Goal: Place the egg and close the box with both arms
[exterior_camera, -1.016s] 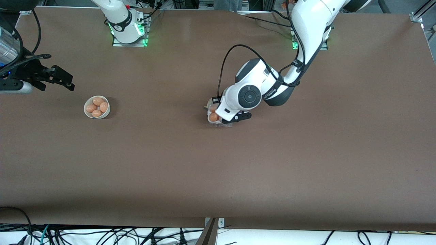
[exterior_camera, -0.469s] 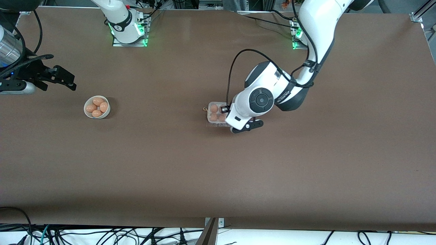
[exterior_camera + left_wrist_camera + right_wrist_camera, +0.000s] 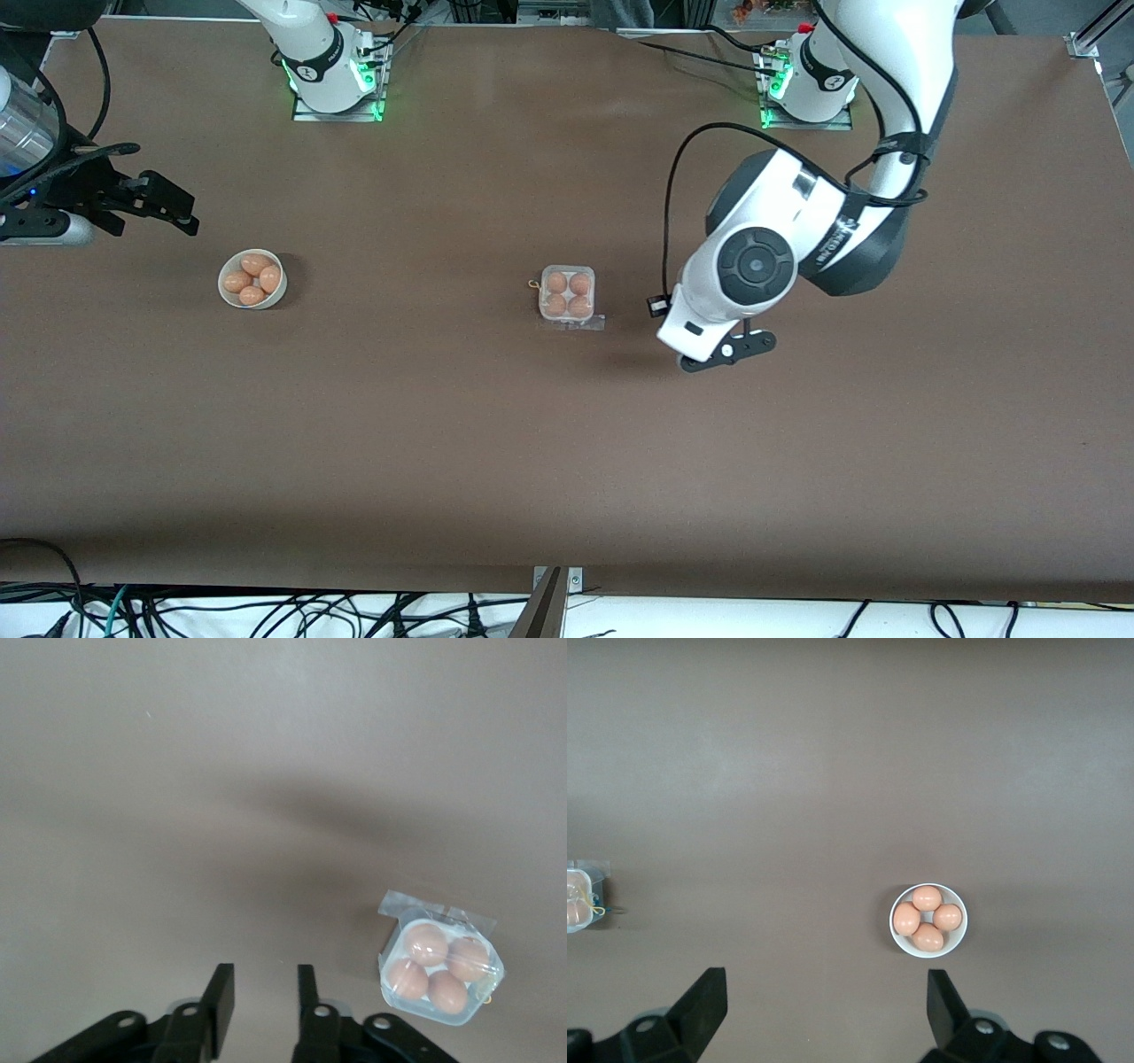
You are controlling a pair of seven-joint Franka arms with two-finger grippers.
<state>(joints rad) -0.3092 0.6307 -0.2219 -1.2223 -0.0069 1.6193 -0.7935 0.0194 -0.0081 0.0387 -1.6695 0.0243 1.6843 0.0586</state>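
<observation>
Here the left gripper hangs with jaws parted and empty over bare matte brown table, beside the box, mid-table, its clear lid down over four smooth eggs. The right gripper waits spread wide above bare table, near the round white bowl.

Brown matte table fills the view, w/ black cables tangled along its near edge on a white floor.
</observation>
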